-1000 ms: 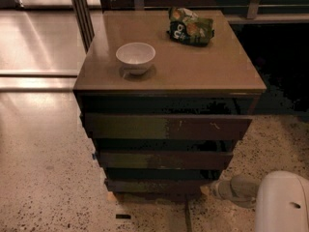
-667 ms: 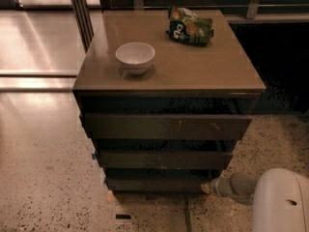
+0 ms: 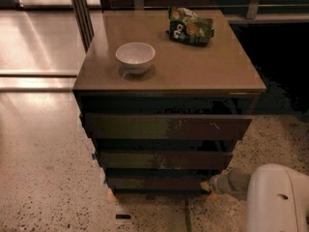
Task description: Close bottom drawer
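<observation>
Landmark: the low dark brown wooden cabinet with a smooth tan top point(image 3: 203, 66); every place below is given from it.
Task's thing: the bottom drawer point(image 3: 154, 182), the lowest and narrowest-looking dark brown handle-less front, at the cabinet's foot just above the floor.
Gripper: the grey gripper point(image 3: 215, 184) sits at the cabinet's lower right corner, against or just beside the right end of the bottom drawer's front. How far it is open cannot be told, and nothing is seen in its hold.
Change: a second ago the gripper stood a little off to the right of that corner, and it has since crept left until it meets the drawer's end.
Meaning: the push seems to be on or nearly finished. The front looks almost in line with the two above it, though no inner floor shows to prove it.
Arm: the white rounded arm housing point(image 3: 277, 199) fills the space right of the cabinet's foot.
On top: a small white round bowl point(image 3: 135, 56) at the left front and a crumpled green snack bag point(image 3: 190, 26) at the right rear, both unmoved.
Floor: pale speckled stone floor point(image 3: 48, 178) left of and before the cabinet.
Room: dim, with slanted metal posts point(image 3: 79, 8) behind the cabinet's left rear.
</observation>
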`<state>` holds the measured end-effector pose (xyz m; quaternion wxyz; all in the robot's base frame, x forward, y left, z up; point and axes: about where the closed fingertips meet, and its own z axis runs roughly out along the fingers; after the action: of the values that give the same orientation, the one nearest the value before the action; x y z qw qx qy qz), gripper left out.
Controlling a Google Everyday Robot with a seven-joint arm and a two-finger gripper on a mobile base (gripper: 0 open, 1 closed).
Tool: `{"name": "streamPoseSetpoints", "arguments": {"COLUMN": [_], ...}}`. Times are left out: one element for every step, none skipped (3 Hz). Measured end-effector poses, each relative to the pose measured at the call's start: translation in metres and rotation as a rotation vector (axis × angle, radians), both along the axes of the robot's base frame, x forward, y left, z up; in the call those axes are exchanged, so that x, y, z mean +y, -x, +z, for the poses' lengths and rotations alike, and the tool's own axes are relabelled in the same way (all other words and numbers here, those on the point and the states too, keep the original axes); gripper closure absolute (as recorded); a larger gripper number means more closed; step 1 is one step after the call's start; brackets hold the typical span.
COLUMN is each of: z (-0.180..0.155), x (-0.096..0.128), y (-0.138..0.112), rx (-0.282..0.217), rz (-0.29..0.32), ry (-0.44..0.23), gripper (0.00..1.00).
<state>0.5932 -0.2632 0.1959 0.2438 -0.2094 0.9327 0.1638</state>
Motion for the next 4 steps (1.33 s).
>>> {"name": "streamPoseSetpoints", "arguments": {"z": [-0.006,0.001,0.021,0.04], "x": [0.004,0.003,0.007,0.011], "y": [0.029,0.098,0.161,0.208], "rx": [0.065,0.183,0.239,0.234], "rz": [0.04,0.066,0.076,0.04], "ry": [-0.031,-0.113,-0.18,-0.189], "gripper": [1.0,1.0,0.89,0.64]}}
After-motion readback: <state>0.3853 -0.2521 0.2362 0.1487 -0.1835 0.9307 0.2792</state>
